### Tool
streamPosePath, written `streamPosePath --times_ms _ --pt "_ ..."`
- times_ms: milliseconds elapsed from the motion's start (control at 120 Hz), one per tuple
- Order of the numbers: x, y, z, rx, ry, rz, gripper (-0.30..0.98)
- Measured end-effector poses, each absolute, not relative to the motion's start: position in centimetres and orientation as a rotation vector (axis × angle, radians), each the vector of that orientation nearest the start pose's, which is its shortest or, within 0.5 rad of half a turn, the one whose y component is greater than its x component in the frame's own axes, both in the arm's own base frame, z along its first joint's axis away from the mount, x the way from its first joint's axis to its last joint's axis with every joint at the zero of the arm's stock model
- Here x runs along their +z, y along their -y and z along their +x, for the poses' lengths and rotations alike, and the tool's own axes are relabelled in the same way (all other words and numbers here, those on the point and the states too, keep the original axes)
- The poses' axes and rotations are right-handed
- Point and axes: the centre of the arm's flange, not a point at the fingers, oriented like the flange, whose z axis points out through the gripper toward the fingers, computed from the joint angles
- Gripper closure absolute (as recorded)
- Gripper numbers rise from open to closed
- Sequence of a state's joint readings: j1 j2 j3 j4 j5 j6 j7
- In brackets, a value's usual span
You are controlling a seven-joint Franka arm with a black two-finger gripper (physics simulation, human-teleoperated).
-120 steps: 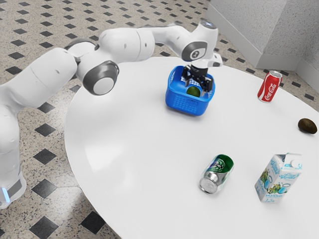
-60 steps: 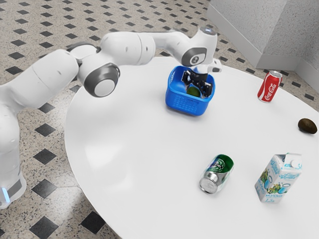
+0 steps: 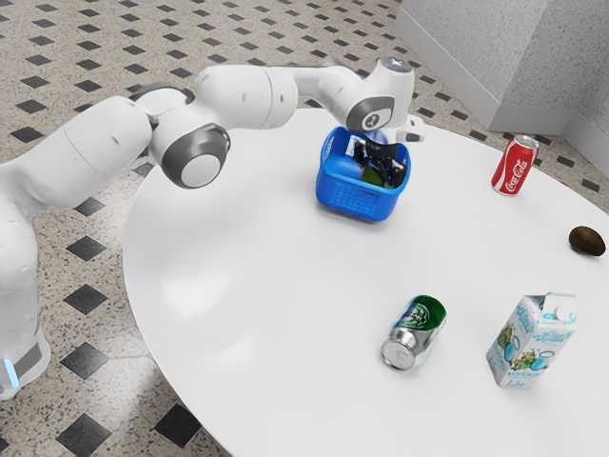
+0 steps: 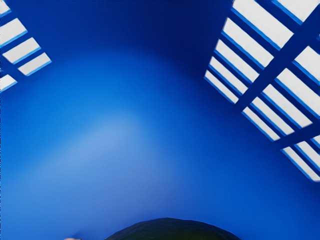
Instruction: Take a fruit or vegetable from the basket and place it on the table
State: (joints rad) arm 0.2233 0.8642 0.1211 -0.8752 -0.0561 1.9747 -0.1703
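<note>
so: gripper (image 3: pixel 379 164) inside basket (image 3: pixel 356 201), spread apart, nothing clamped. fruit (image 3: pixel 372 178) in basket too, close under the gripper, toward seven o'clock in the exterior view. likely next: ease down that way, straddle it, then squeeze.

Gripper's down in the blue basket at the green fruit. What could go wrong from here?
The gripper sits low inside the basket, near its walls, so lifting or shifting sideways might snag the rim and drag or tip it.

The green fruit looks rounded, so an off-centre grip could let it slip back in.

Once set down on the table, it might roll, perhaps into the green can if released nearby.
</note>
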Motion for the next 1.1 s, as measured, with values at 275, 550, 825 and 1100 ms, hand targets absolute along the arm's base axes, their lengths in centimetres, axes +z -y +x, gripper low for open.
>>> streamPosePath --times_ms 275,550,825,1100 --pt "42.1 -22.5 76.0 -0.341 0.717 -2.99 0.32" --pt "49.2 -23.8 72.7 -0.193 0.841 -2.94 0.37" --pt "61.8 -20.8 65.2 -0.043 0.943 -2.969 0.36" --pt "62.9 -8.0 65.4 0.14 0.721 -3.086 0.37"
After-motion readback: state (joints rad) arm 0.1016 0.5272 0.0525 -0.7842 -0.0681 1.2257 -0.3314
